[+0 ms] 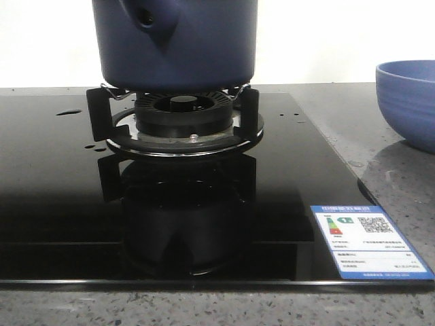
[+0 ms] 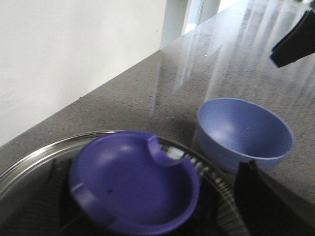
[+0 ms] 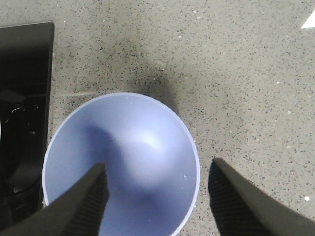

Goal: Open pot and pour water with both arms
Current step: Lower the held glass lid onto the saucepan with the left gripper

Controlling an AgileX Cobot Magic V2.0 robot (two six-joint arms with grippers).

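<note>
The dark navy pot stands on the burner stand; its top is cut off in the front view. In the left wrist view a blue concave lid with a notch in its rim lies between the fingers of my left gripper, which is open; the one clear finger stands apart from the lid. My right gripper is open above the periwinkle bowl, one finger over its inside and one outside its rim. Water shows as droplets on the hob and in the bowl.
The black glass hob has a label sticker at its front right. The bowl sits on the speckled counter right of the hob, also in the left wrist view. A white wall runs behind.
</note>
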